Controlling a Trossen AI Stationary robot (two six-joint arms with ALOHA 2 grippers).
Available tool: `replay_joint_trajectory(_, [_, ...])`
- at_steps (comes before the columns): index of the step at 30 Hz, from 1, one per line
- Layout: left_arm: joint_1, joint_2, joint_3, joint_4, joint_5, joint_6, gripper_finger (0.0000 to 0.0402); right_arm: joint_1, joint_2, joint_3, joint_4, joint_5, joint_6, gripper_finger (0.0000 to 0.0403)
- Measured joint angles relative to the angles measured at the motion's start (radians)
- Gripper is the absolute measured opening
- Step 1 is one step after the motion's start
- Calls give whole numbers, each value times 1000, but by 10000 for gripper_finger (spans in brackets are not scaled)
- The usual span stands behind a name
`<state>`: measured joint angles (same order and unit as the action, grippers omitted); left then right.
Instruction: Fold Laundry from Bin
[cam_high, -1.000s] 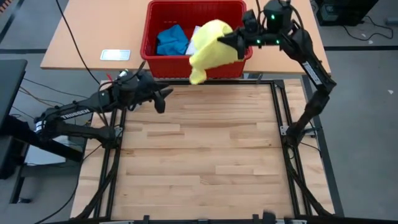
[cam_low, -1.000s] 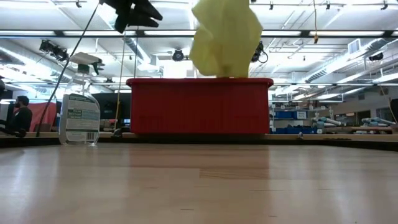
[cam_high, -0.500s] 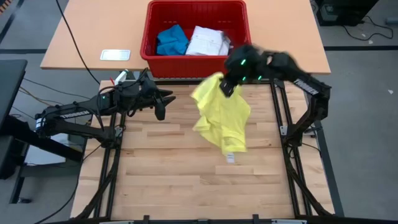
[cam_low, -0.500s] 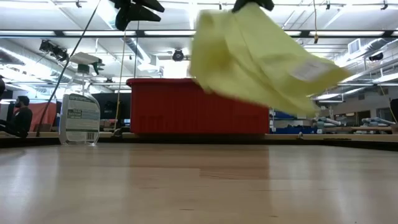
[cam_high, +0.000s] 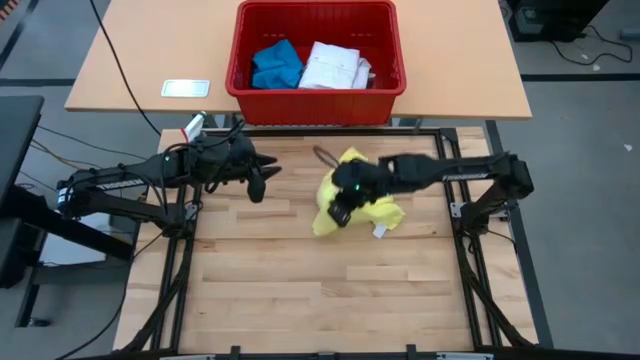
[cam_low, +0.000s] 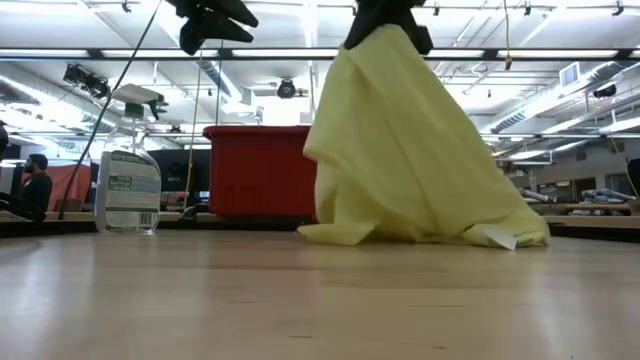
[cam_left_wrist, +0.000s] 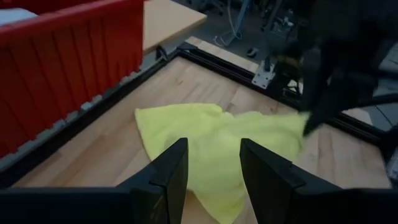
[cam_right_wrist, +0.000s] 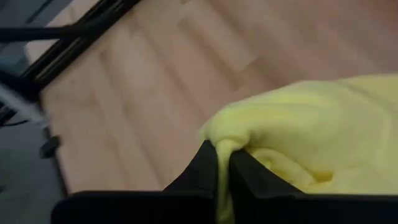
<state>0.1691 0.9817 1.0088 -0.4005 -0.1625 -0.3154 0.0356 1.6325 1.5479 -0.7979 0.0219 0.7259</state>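
The red bin (cam_high: 388, 82) stands on the tan table at the far side, with a blue piece (cam_high: 275, 64) and a white shirt (cam_high: 335, 65) lying inside. My right gripper (cam_high: 341, 210) is shut on the bright yellow T-shirt (cam_high: 368, 208) over the far middle of the wooden table. In the low view the T-shirt (cam_low: 410, 150) hangs as a cone, its lower edge (cam_low: 430, 236) on the wood. My left gripper (cam_high: 262, 172) hovers open to the left of the T-shirt, holding nothing; in its wrist view the yellow T-shirt (cam_left_wrist: 211, 134) lies ahead of its fingers. My right gripper pinches a bunched fold of the yellow T-shirt (cam_right_wrist: 231, 138) between its two fingers, several layers gathered together. The fingers slant downward from the table's right. The T-shirt hangs below them, draped slack, with its lower edge and white label (cam_low: 497, 237) resting on the table.
Black frame rails (cam_high: 440, 170) border the wooden table (cam_high: 300, 290). A spray bottle (cam_low: 128, 185) stands at the far left, and a small white object (cam_high: 186, 88) lies on the tan table left of the bin. A person (cam_low: 35, 185) sits far behind.
My right gripper has swung from above the bin toward the table's near edge and down, rolling as it went, still shut on the yellow T-shirt. The T-shirt came clear of the bin, flared out in the air, and now hangs with its lower edge on the wood.
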Motion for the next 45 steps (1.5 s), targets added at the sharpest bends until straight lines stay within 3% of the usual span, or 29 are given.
replay_joint_trajectory(7, [-17, 0, 0, -15, 11, -78, 149, 48, 1, -86, 71, -43, 87, 75])
replay_joint_trajectory(16, [-25, 113, -1, -23, 2, -279, 151, -47, -52, -75, 34, -126, -11, 164])
replay_joint_trajectory(22, [-72, 239, -1, -14, 13, -357, 171, -112, -113, -77, -146, -58, -122, 191])
replay_joint_trajectory(26, [-101, 324, -1, -8, 11, -415, 185, -149, -153, -159, -168, -26, -169, 191])
replay_joint_trajectory(32, [-150, 388, -1, 37, 11, -504, 190, -203, -198, -435, 44, -117, -152, 192])
replay_joint_trajectory(36, [-172, 385, -1, 44, 11, -579, 190, -231, -191, -596, 191, -116, -87, 191])
replay_joint_trajectory(45, [-244, 380, 0, 24, 10, -691, 190, -262, -27, -728, 434, -101, -117, 190])
